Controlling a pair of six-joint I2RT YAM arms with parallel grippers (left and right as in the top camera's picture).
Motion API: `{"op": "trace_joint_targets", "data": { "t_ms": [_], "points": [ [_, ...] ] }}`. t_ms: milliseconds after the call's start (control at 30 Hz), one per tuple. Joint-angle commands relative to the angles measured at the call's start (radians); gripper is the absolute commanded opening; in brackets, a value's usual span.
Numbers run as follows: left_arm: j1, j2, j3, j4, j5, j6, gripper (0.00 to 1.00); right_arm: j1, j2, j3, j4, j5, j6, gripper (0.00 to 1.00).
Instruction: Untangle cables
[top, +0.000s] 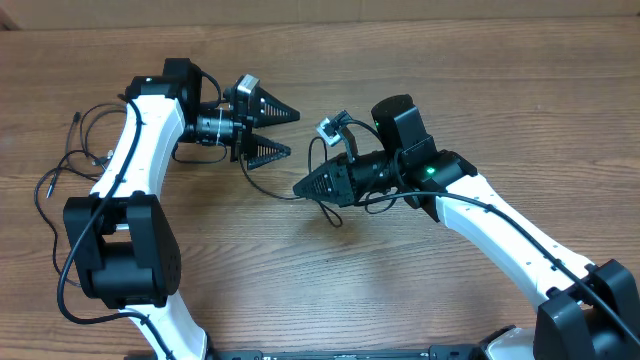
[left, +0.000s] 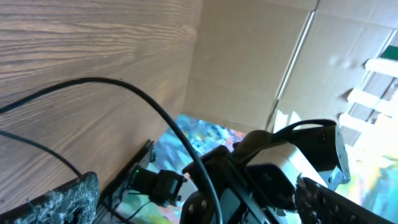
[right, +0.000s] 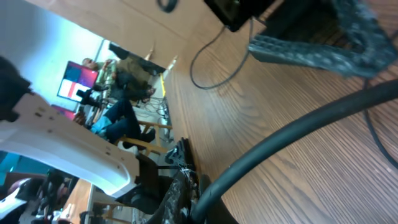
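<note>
**Work surface.** A brown wood-grain table (top: 420, 70) carries both arms.

**Left gripper.** The left gripper (top: 293, 132) sits left of centre on the far half of the table and points right. Its two black triangular fingers are spread wide apart with nothing between them: released. In the left wrist view, the textured finger pads (left: 62, 199) stand at the lower edges of the picture. A black cord arcs across the space between them, and contact with either pad cannot be determined.

**Right gripper.** The right gripper (top: 298, 189) lies near the table centre and points left, just near of the left gripper. Its jaws are clenched on a black cable strand (top: 270, 190). In the right wrist view, this strand (right: 298, 134) leaves the closed fingertips (right: 177, 199) and runs up to the right, above the wood.

**Cable location.**
- The held strand curves from the right gripper's tip toward the near finger of the left gripper.
- Small loops hang in the air under and beside the right gripper.
- The remaining thin black flexible cables (top: 66, 160) lie loose on the table at the far left, beyond the left arm's white link (top: 135, 140), with small plugs at their ends.
</note>
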Motion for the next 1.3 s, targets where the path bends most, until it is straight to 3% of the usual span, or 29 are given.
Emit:
{"op": "trace_joint_targets", "data": {
  "t_ms": [0,267,800,900,1000,1033,1133,1267],
  "points": [
    [-0.003,0.013,0.003,0.008,0.048,-0.029,1.00,0.001,0.002,0.018,0.034,-0.076,-0.006,0.04],
    [-0.027,0.013,0.003,0.028,0.048,-0.044,0.99,0.004,0.002,0.018,0.108,-0.083,0.049,0.04],
    [-0.117,0.013,0.003,0.250,0.090,-0.277,1.00,0.033,0.002,0.018,0.201,-0.093,0.125,0.04],
    [-0.131,0.013,0.003,0.299,0.090,-0.325,0.88,0.033,0.002,0.018,0.200,-0.093,0.125,0.04],
    [-0.133,0.013,0.003,0.327,0.090,-0.341,0.63,0.033,0.002,0.018,0.200,-0.093,0.125,0.04],
    [-0.132,0.013,0.003,0.327,0.088,-0.340,0.50,0.033,0.002,0.018,0.200,-0.093,0.125,0.04],
    [-0.130,0.013,0.003,0.327,0.061,-0.340,0.29,0.033,0.002,0.018,0.192,-0.093,0.125,0.04],
    [-0.129,0.013,0.003,0.327,-0.008,-0.340,0.12,0.033,0.002,0.018,0.177,-0.093,0.125,0.04]
  ]
}}
